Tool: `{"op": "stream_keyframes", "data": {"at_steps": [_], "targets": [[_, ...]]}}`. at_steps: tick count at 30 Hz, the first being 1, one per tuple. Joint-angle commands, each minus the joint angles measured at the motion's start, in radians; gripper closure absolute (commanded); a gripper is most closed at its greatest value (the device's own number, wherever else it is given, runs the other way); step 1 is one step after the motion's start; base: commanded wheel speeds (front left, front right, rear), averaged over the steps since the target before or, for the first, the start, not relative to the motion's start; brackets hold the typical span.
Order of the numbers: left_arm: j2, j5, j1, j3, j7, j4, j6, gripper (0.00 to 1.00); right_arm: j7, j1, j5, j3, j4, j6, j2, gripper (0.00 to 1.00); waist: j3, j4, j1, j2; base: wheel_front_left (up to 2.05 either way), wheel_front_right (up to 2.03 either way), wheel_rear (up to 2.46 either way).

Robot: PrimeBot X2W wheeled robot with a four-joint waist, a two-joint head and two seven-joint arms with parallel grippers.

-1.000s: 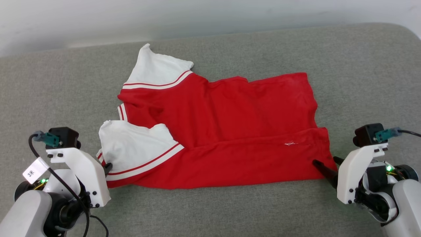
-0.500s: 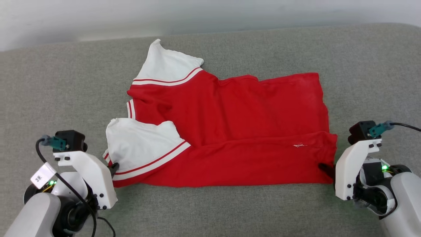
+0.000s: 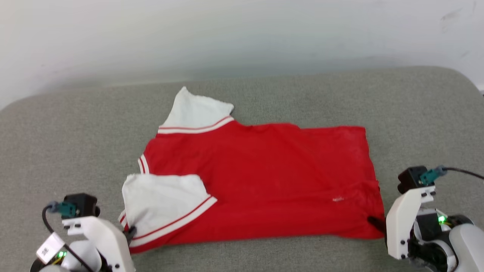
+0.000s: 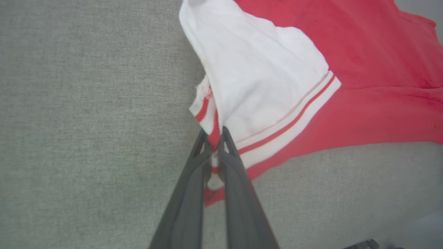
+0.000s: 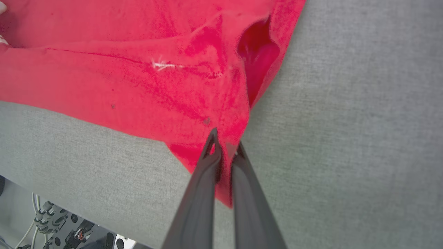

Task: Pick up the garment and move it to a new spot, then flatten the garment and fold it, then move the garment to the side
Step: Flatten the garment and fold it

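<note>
Head view: garment (image 3: 264, 181) lies on the grey cushion (image 3: 68, 143), long axis across the view. White sleeves and neck end point to the robot's left, hem to its right; one long edge faces the robot. Left gripper (image 3: 129, 231) sits at the near left corner, on the near sleeve's striped trim. Right gripper (image 3: 375, 222) sits at the near hem corner.

Left wrist view: fingers (image 4: 188, 193) pressed together, pinching the red-and-white trim at the sleeve's edge. Cloth spreads away from the tips, up and to that view's right.

Right wrist view: fingers (image 5: 202, 193) pressed together on the red hem corner, cloth caught between them. Hem gapes in a dark pocket just beyond the tips.
</note>
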Motion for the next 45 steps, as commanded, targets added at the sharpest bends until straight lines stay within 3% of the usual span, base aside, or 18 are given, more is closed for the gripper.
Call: {"op": "stream_keyframes", "data": {"at_steps": [1, 9, 14, 15, 16, 17, 18, 27, 28, 32, 40, 45], "targets": [[0.007, -0.006, 0.036, 0.01, -0.005, -0.01, 0.011, 1.0, 0.003, 0.031, 0.009, -0.005, -0.011, 0.0, -0.007, 1.0, -0.038, 0.001, 0.0, -0.0001, 0.0, 0.0, 0.0], [0.009, -0.045, 0.203, 0.037, -0.009, -0.048, 0.058, 1.0, 0.033, 0.182, 0.003, -0.05, -0.079, 0.0, -0.01, 1.0, -0.094, 0.014, 0.0, -0.0001, 0.0, 0.0, 0.0], [-0.033, -0.056, 0.231, 0.026, -0.034, -0.013, 0.064, 1.0, 0.019, 0.25, -0.006, -0.07, -0.098, 0.0, 0.013, 1.0, -0.09, 0.016, 0.0, -0.0001, 0.0, 0.0, 0.0], [-0.045, -0.061, 0.224, 0.023, -0.04, 0.0, 0.063, 0.73, 0.008, 0.257, -0.003, -0.074, -0.099, 0.0, 0.021, 1.0, -0.088, 0.016, 0.0, -0.0001, 0.0, 0.0, 0.0], [-0.053, -0.062, 0.217, 0.019, -0.044, 0.014, 0.058, 0.61, -0.007, 0.262, -0.004, -0.078, -0.098, 0.0, 0.029, 0.8, -0.086, 0.016, 0.0, -0.0001, 0.0, 0.0, 0.0], [-0.064, -0.065, 0.208, 0.02, -0.051, 0.028, 0.059, 0.24, -0.021, 0.269, -0.01, -0.079, -0.095, 0.0, 0.031, 0.42, -0.084, 0.016, 0.0, -0.0001, 0.0, 0.0, 0.0], [-0.076, -0.073, 0.198, 0.024, -0.058, 0.043, 0.062, 0.0, -0.045, 0.273, -0.015, -0.081, -0.097, 0.0, 0.035, 0.0, -0.082, 0.016, 0.0, -0.0001, 0.0, 0.0, 0.0], [-0.098, -0.045, 0.137, 0.03, -0.143, 0.068, 0.025, 0.0, -0.434, 0.272, -0.06, -0.102, -0.129, 0.0, 0.082, 0.0, -0.086, 0.002, 0.0, -0.0001, 0.0, 0.0, 0.0], [-0.089, -0.028, 0.123, 0.038, -0.176, 0.056, 0.019, 0.0, -0.522, 0.261, -0.099, -0.118, -0.138, 0.0, 0.09, 0.0, -0.087, -0.004, 0.0, -0.0001, 0.0, 0.0, 0.0], [-0.086, 0.036, 0.084, 0.057, -0.287, 0.024, 0.026, 0.0, -0.645, 0.244, -0.196, -0.147, -0.153, 0.0, 0.117, 0.0, -0.085, -0.018, 0.0, -0.0001, 0.0, 0.0, 0.0], [-0.108, 0.182, -0.024, 0.057, -0.513, -0.017, 0.04, 0.0, -0.734, 0.202, -0.311, -0.189, -0.261, 0.0, 0.172, 0.0, -0.027, -0.043, 0.0, -0.0001, 0.0, 0.0, 0.0], [-0.117, 0.215, -0.137, 0.042, -0.549, 0.01, 0.026, 0.0, -0.726, 0.163, -0.335, -0.199, -0.351, 0.0, 0.195, 0.0, 0.065, -0.06, 0.0, -0.0001, 0.0, 0.0, 0.0]]}}
